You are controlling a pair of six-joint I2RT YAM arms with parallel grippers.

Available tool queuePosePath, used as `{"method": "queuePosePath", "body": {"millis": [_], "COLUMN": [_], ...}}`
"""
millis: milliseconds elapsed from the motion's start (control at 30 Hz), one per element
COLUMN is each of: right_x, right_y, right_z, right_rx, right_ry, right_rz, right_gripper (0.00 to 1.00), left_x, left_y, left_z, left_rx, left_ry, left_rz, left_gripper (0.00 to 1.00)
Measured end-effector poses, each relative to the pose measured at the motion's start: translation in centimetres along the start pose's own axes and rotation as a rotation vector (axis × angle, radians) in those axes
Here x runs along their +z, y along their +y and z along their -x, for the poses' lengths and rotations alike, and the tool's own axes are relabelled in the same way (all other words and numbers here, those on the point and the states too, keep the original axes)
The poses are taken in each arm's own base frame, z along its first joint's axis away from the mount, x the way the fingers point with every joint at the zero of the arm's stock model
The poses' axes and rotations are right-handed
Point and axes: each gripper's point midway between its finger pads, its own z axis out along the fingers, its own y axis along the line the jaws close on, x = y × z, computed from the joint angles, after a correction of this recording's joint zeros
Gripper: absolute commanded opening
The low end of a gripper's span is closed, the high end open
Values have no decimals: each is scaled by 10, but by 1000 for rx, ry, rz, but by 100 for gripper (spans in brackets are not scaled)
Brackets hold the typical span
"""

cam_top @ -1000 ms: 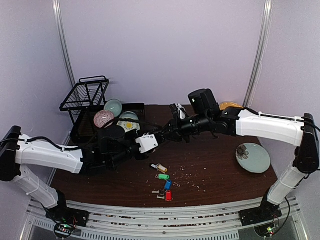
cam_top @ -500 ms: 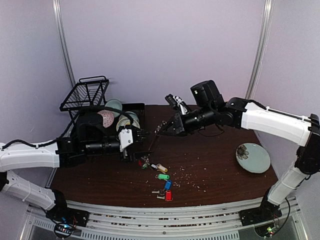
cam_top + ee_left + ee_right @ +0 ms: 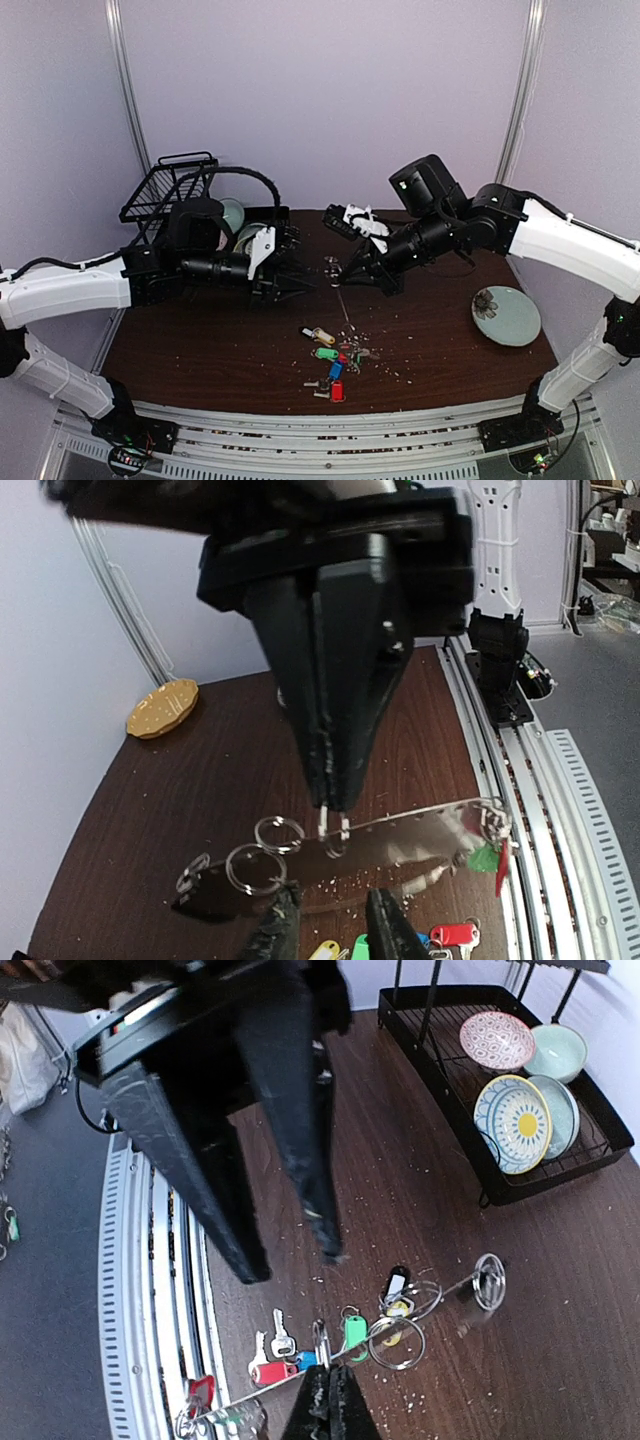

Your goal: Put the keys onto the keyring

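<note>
The right gripper (image 3: pixel 333 818) has its fingers pressed together on the keyring (image 3: pixel 410 832), pinching the thin wire above the dark table (image 3: pixel 440 350). In the overhead view the hoop shows only as a faint line slanting down from that grip to a cluster of tagged keys (image 3: pixel 356 351) near the tabletop. In the left wrist view it smears into a pale blurred band, so its full outline cannot be made out. The left gripper (image 3: pixel 330 930), cut off at the frame's bottom edge, faces it with fingers slightly parted just below the band. Whether they touch the wire cannot be told. More keys, with yellow, green, blue and red tags, lie loose on the table nearby.
</note>
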Motion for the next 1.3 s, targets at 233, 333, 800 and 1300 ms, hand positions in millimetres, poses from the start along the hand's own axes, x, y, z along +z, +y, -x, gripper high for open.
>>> {"method": "queuePosePath", "body": {"millis": [233, 333, 800, 1300], "right_x": [4, 5, 5, 9], "right_y": [11, 11, 7, 11], "right_z": [8, 13, 28, 29], "right_rx": [-143, -168, -191, -191], "right_ry": [-13, -29, -87, -135], "right_rz": [-17, -27, -64, -63], "right_gripper": [0, 0, 0, 20], "left_x": [0, 1, 2, -9], "left_y": [0, -1, 1, 0], "left_z": [3, 5, 6, 2], "left_rx": [-15, -13, -3, 54], "left_ry": [-31, -38, -60, -92], "left_rz": [5, -1, 27, 106], "left_gripper": [30, 26, 7, 0]}}
